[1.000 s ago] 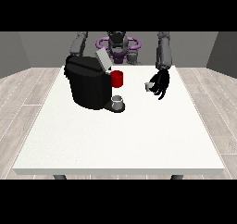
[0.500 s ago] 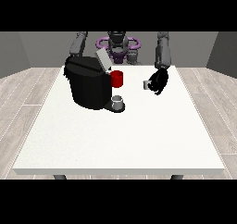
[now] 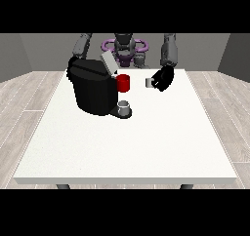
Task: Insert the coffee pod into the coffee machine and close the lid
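While the arm at the view's right reaches down over the far part of the counter (image 3: 146,147), its black hand (image 3: 163,79) hangs just above the white surface with fingers curled, pinching a small pale coffee pod (image 3: 149,83) that shows at the hand's inner edge, toward the middle of the view. The pod is held in the air, apart from the coffee machine (image 3: 93,91) and to the right of it. Between pod and machine sits a red cup (image 3: 123,83), close against the machine's upper front. Below the red cup, a small grey cup (image 3: 125,107) stands on the machine's dark base plate. The machine is a bulky black body on the counter's far left part, and its grey lid (image 3: 108,63) stands tilted up and open at the top. The arm at the view's left goes down behind the machine; its hand is hidden, so I cannot tell how its fingers lie.
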{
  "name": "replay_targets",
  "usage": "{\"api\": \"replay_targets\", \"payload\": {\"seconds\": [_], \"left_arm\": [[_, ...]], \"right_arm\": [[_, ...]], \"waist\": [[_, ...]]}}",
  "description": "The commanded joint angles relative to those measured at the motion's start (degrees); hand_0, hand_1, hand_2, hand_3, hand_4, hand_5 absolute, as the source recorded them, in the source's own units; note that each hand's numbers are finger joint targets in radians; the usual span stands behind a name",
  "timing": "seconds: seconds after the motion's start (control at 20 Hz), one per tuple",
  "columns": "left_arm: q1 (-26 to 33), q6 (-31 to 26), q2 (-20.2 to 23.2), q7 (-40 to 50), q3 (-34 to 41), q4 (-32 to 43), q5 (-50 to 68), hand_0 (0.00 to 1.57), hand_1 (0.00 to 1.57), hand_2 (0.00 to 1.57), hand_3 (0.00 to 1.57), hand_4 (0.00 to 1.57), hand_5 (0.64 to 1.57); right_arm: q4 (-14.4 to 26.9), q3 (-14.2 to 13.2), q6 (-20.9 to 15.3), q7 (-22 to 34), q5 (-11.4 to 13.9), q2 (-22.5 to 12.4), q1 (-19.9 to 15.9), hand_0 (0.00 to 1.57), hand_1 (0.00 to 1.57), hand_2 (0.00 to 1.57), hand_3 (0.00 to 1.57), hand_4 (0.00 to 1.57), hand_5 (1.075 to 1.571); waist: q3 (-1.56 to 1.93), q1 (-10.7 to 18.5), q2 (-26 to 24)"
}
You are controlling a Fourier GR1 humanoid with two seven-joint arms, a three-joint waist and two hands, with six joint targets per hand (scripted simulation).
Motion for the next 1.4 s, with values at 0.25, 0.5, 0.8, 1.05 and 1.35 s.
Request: {"api": "replay_targets", "payload": {"seconds": [0.25, 0.5, 0.8, 1.05, 1.35], "left_arm": [[-6.4, -5.8, -1.4, 5.0, 3.5, -2.0, 3.9, 1.19, 1.19, 1.25, 1.3, 0.57, 1.571], [-6.2, -8.8, -1.9, 7.0, 1.7, -5.3, 2.7, 1.46, 1.46, 1.47, 1.42, 0.63, 1.571], [-7.5, -11.7, -5.2, 12.1, 0.1, -10.4, 2.7, 1.46, 1.46, 1.45, 1.4, 0.62, 1.571], [-12.5, -11.7, -5.7, 16.1, 4.4, -10.6, 5.9, 1.4, 1.4, 1.43, 1.37, 0.66, 1.571], [-17.5, -9.7, -5.6, 18.8, 6.2, -10.4, 6.1, 1.38, 1.38, 1.41, 1.25, 0.6, 1.571]], "right_arm": [[0.6, 0.2, -0.2, 2.2, 0.0, -0.2, -1.1, 0.0, 0.0, 0.0, 0.0, 0.3, 1.571], [1.4, 0.8, 1.2, -0.6, 0.9, -1.1, 2.4, 0.0, 0.0, 0.0, 0.0, 0.3, 1.571], [6.2, -3.5, 3.8, -0.1, -1.8, -5.5, 0.3, 0.0, 0.0, 0.0, 0.0, 0.2, 1.571], [6.3, -2.6, 3.0, -3.3, -1.8, -2.7, 0.2, 0.0, 0.0, 0.0, 0.0, 0.21, 1.571], [7.8, -2.7, 5.6, -5.3, -2.7, -3.4, -2.7, 0.0, 0.0, 0.0, 0.0, 0.02, 1.571]], "waist": [[-0.02, -0.4, -3.6], [-0.02, 0.3, -5.6], [0.0, 2.7, -7.4], [-0.01, 0.5, -4.5], [0.0, -1.3, 0.3]]}}
